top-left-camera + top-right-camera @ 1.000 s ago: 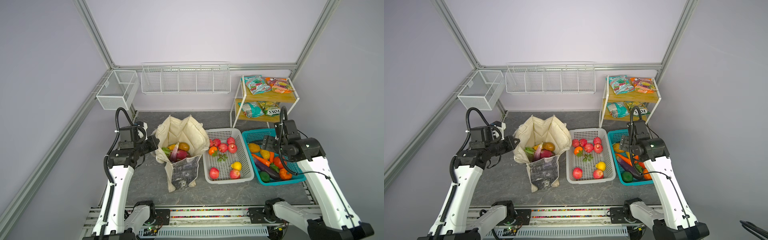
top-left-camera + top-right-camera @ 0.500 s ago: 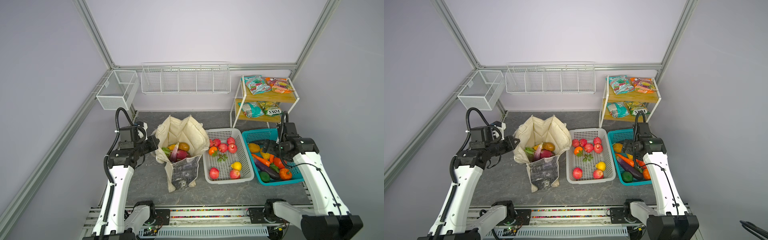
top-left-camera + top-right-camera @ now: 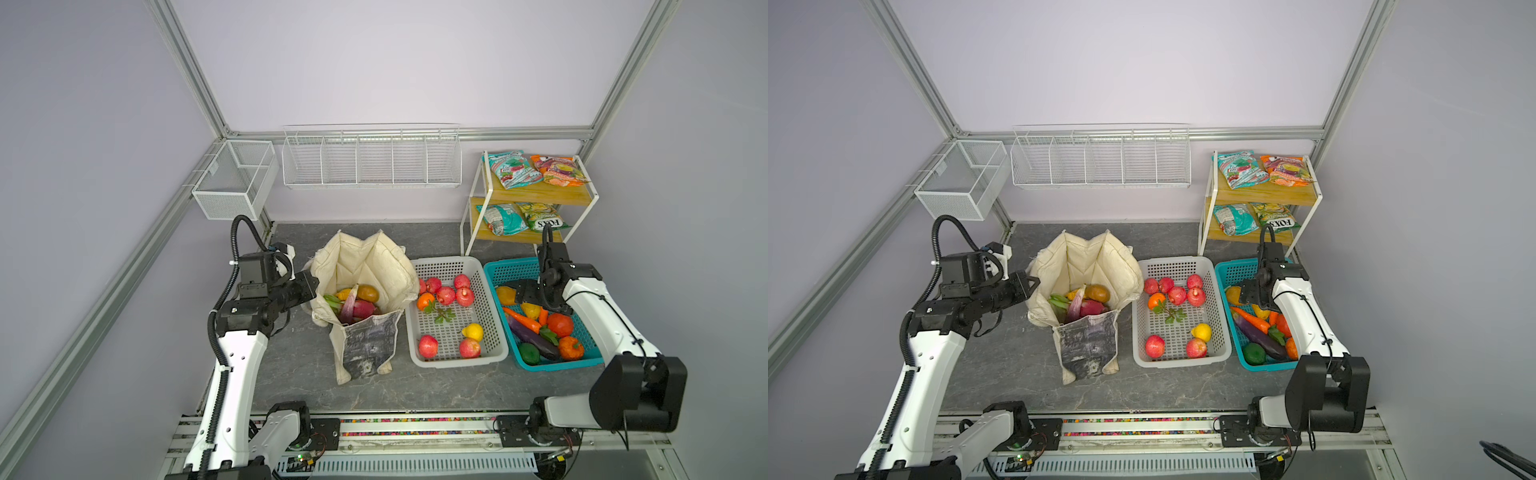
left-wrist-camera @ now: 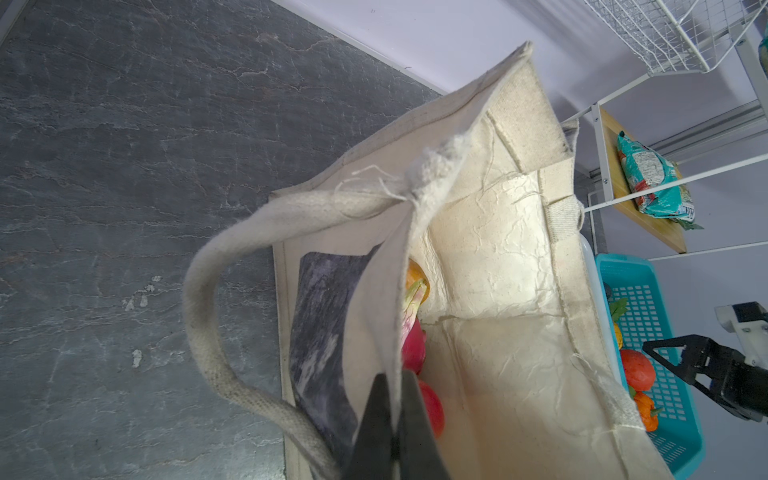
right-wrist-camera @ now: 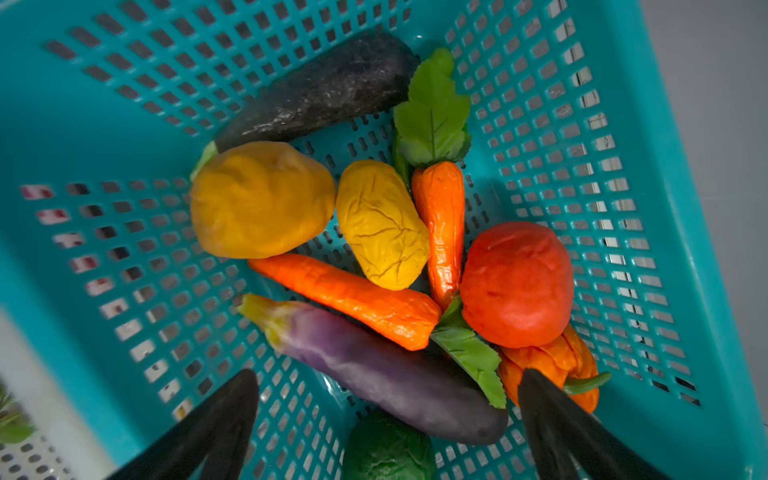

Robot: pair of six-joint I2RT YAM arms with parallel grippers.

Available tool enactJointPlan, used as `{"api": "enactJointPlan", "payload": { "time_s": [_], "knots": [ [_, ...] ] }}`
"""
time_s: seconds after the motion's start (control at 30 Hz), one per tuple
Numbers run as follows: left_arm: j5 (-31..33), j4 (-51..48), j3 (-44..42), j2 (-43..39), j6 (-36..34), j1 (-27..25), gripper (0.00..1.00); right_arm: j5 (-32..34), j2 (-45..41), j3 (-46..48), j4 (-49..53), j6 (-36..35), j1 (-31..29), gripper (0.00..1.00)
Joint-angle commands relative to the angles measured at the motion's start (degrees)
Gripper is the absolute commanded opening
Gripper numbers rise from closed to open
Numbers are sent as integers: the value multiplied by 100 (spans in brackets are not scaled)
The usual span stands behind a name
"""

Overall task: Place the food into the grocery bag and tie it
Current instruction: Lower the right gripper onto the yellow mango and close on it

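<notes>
Centre-left in both top views, the floppy grocery bag [image 3: 365,266] is pinched at its rim by the left fingers [image 4: 372,428]. The right fingers [image 5: 208,424] are spread above the yellow produce [image 5: 380,224], which is probably light and squashy (grasp its middle).

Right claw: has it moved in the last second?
Yes. In a top view the right claw has shifted left above the teal perforated plastic basket, toward the side next to the white perforated plastic basket. Both baskets stayed put.
</notes>
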State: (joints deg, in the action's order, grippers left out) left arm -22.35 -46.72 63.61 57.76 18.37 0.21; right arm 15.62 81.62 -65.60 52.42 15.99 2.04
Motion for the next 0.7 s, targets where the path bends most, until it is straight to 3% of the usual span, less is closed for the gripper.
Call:
{"api": "enactJointPlan", "payload": {
  "time_s": [0.0,0.43,0.67],
  "knots": [
    [-16,69,-33,-3,-79,-30,0,99,328,-110,23,-139,94,100],
    [-15,75,-16,9,-89,-30,0,60,1212,-250,-50,-205,101,91],
    [-15,93,-25,30,-89,-30,0,-98,1434,-382,-100,-235,103,80]
  ]
}}
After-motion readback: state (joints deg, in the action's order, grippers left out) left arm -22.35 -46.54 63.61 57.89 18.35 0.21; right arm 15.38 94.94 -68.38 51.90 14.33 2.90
